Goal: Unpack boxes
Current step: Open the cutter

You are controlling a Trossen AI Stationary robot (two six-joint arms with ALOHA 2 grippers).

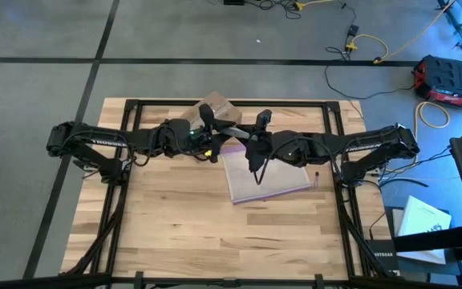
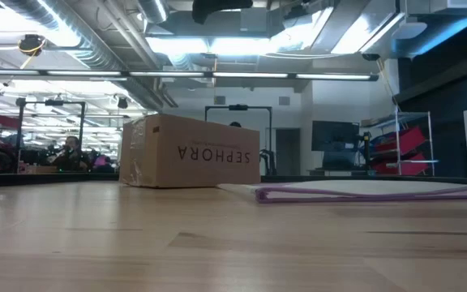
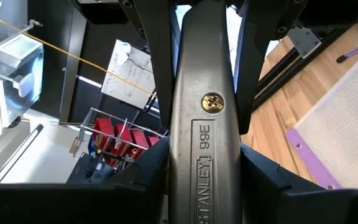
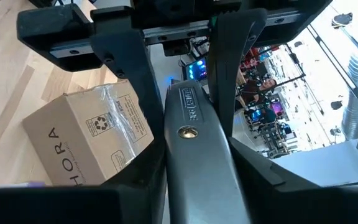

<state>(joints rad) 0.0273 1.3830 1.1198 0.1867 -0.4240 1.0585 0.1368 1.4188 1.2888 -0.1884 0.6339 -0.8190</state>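
Sitting just beyond both claws: box.

box at far edge, bag mid-table, near half free

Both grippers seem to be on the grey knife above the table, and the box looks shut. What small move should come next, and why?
Probably one gripper should let go, so that the other can carry the utility knife down to the box. Both wrist views show fingers on either side of the knife's grey body, the left gripper and the right gripper meeting in mid-air, while the box sits closed and taped on the table.
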